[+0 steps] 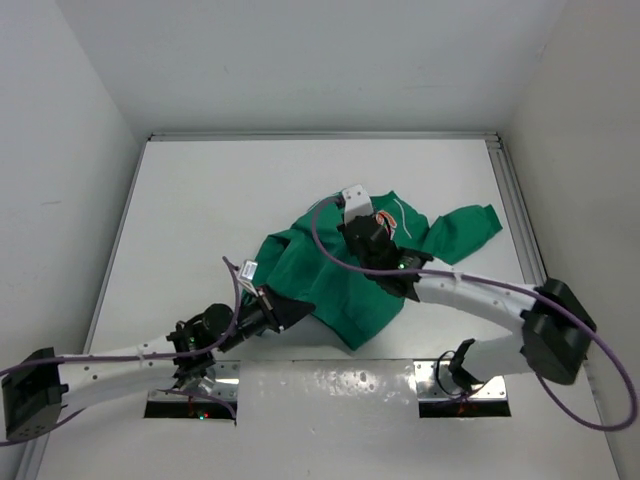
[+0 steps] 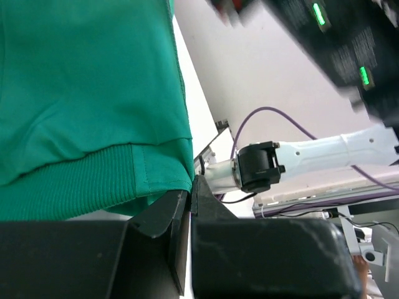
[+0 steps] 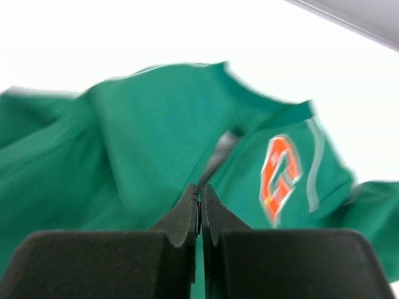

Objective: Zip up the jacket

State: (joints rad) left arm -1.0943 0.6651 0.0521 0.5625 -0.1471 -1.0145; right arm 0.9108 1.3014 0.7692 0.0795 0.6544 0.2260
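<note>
Table [image 1: 200, 200] has the jacket [image 1: 340, 290] crumpled centre-right, left gripper [image 2: 190, 194] jaws together at its ribbed hem corner (pinch unclear), right gripper [image 3: 199, 194] jaws together over the chest beside the orange G [image 3: 278, 177].
</note>
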